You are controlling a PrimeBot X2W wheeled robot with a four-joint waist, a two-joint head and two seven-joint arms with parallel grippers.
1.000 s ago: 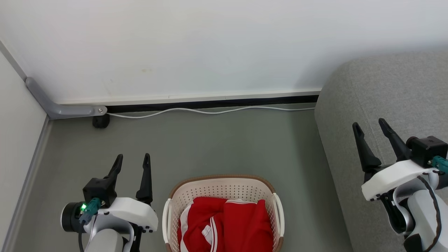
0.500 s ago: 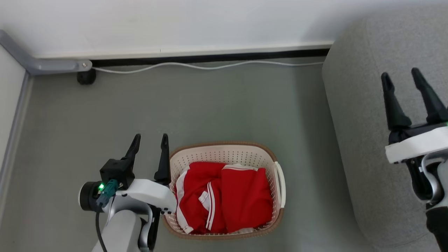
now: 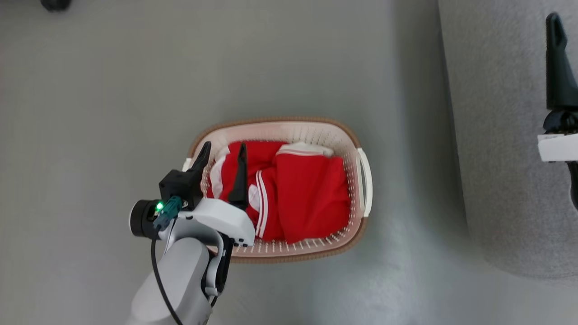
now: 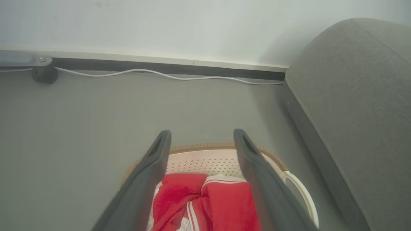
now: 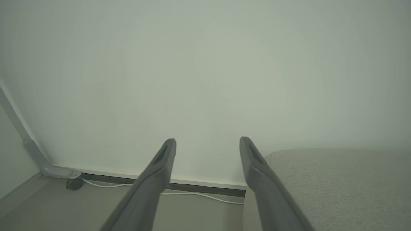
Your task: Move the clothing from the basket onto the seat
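The cream basket (image 3: 280, 121) with its brown rim stands on the grey floor, holding the red clothing (image 3: 311, 194) with white stripes. My left gripper (image 3: 225, 146) hovers open over the basket's left part, one finger above the red fabric, the other over the left rim. In the left wrist view the left gripper (image 4: 202, 133) stands open, with the clothing (image 4: 224, 205) and basket rim (image 4: 205, 147) below and between its fingers. The grey seat (image 3: 496, 135) lies to the right. One right finger (image 3: 558, 67) shows over it. My right gripper (image 5: 208, 141) is open and empty, pointing at the wall.
A white cable (image 4: 160, 73) runs along the dark skirting at the wall's foot. A black caster (image 4: 44, 74) and a grey metal bracket (image 5: 38, 160) sit at the far left corner. Grey floor (image 3: 113, 113) spreads left of and beyond the basket. The seat's side (image 4: 353, 96) rises right of the basket.
The head camera has tilted down, so the whole picture has shifted. My left gripper has moved from beside the basket to over its left part. Both grippers stay open.
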